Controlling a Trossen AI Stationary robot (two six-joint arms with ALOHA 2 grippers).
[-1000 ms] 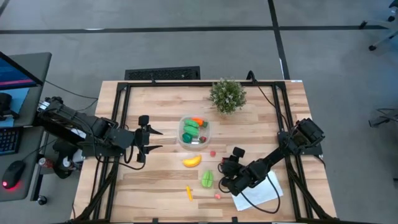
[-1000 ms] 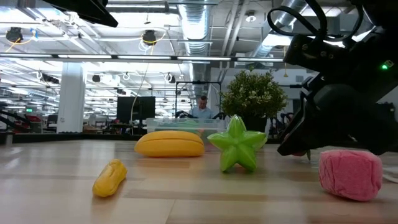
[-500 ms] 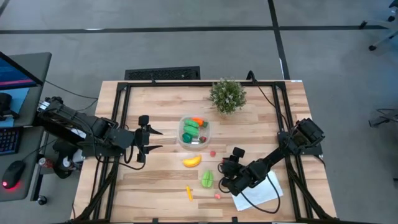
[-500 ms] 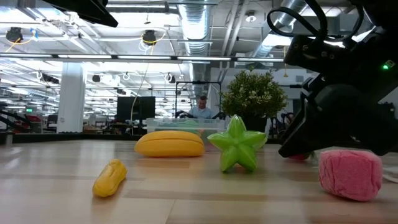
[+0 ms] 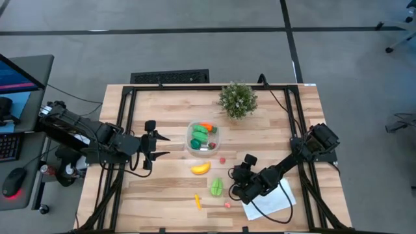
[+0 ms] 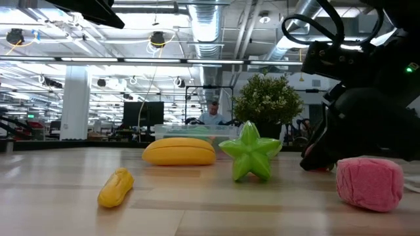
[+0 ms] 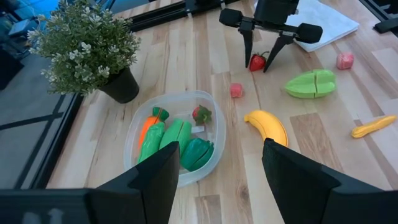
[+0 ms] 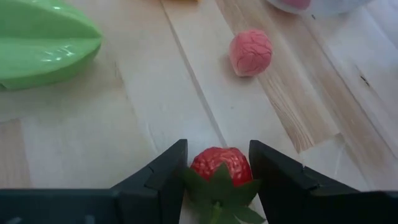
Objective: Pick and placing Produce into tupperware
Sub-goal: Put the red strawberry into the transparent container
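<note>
We see the right gripper [image 7: 262, 53] low over the wooden table [image 5: 169, 195], at about five o'clock from the tupperware [image 5: 203, 137], with its two fingers [image 8: 163, 171] standing on either side of a red strawberry [image 8: 220, 165]; the gap between them is narrow, barely wider than the berry, and we cannot tell whether they press it or stand just clear. The strawberry rests on the table with its green leaves toward the wrist. At roughly eleven o'clock from it lies a small pink berry [image 5: 222, 159], and a second pink piece [image 5: 228, 204] lies near the table's front edge. The green star fruit [image 5: 216, 186] sits just beside the right gripper at its nine o'clock, the yellow banana [image 5: 201, 168] lies at six o'clock from the tupperware, and a slim yellow-orange piece [image 5: 197, 201] lies further toward the front. Inside the clear tupperware we count an orange carrot [image 7: 148, 127], two or three green pieces [image 7: 176, 135] and another strawberry [image 7: 201, 114]. The left gripper [image 5: 160, 145] hovers at nine o'clock from the tupperware, its jaws wide and empty. A potted plant [image 5: 237, 99] stands at one o'clock from the container, and a white sheet [image 5: 276, 201] lies under the right arm.
</note>
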